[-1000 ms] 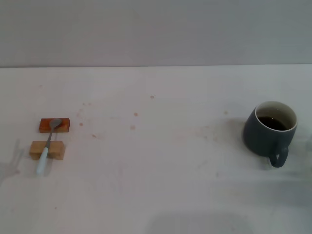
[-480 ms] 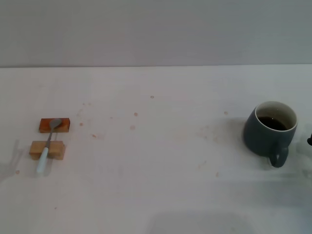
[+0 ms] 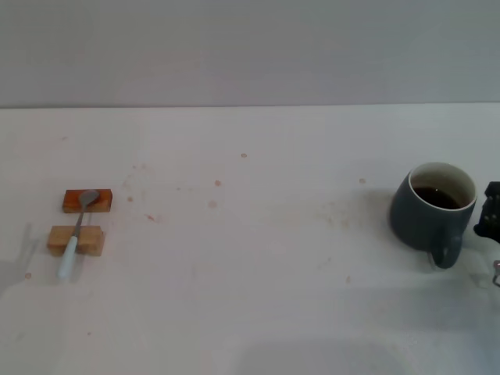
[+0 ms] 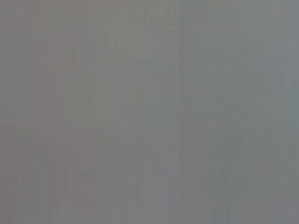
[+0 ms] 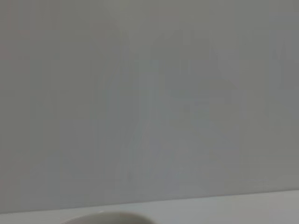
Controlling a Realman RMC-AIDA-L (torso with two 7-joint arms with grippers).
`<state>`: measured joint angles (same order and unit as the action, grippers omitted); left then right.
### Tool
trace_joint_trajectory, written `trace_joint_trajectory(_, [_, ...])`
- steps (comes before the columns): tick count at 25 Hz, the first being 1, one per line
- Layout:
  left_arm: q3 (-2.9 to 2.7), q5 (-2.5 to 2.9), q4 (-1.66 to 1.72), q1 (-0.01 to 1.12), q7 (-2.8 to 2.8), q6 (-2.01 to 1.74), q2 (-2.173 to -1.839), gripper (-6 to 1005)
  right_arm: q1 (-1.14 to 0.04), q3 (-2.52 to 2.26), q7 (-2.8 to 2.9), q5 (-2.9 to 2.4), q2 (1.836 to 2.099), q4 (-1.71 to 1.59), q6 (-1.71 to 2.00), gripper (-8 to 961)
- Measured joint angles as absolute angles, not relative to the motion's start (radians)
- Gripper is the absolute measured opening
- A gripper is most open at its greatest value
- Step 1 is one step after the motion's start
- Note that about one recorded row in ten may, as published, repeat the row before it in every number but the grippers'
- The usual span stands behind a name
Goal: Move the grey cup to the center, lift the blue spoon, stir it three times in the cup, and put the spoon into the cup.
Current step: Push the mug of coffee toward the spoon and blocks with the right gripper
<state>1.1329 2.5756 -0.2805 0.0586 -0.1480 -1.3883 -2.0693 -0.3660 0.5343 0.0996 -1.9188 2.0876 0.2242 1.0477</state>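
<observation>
white table, right gripper beside grey cup, opening indiscernible

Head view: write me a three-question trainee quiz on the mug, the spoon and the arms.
1. True or false: the grey cup already stands at the middle of the table.
2. What does the blue spoon lie on? A) the bare table B) two small wooden blocks C) the cup's rim
3. Fill in: the only robot part in the head view is the right gripper, at the picture's ____ edge, beside the cup.

Key
1. False: it stands far to the right.
2. B: the bowl rests on the orange-brown block, the handle crosses the tan block.
3. Right; the left gripper is out of view.
</observation>
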Motion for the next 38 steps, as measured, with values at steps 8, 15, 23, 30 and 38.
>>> trace_joint_trajectory(8, [1.129, 2.576, -0.282, 0.060, -0.150, -1.388, -2.070, 833, -0.374, 0.496, 0.100, -1.919, 2.088, 0.236, 1.039, -1])
trace_joint_trajectory(15, [1.129, 2.576, -0.284, 0.063, -0.151, -1.388, -2.071, 833, -0.384, 0.457, 0.100, -1.919, 2.088, 0.253, 1.029, -1])
trace_joint_trajectory(23, [1.129, 2.576, -0.284, 0.066, -0.153, -1.388, -2.071, 833, -0.405, 0.413, 0.100, -1.919, 2.088, 0.282, 1.024, -1])
trace_joint_trajectory(30, [1.129, 2.576, -0.284, 0.068, -0.153, -1.388, -2.071, 834, -0.436, 0.374, 0.100, -1.919, 2.089, 0.301, 0.992, -1])
trace_joint_trajectory(38, [1.130, 2.576, -0.284, 0.069, -0.153, -1.386, -2.071, 834, -0.437, 0.391, 0.100, -1.911, 2.089, 0.292, 0.989, -1])
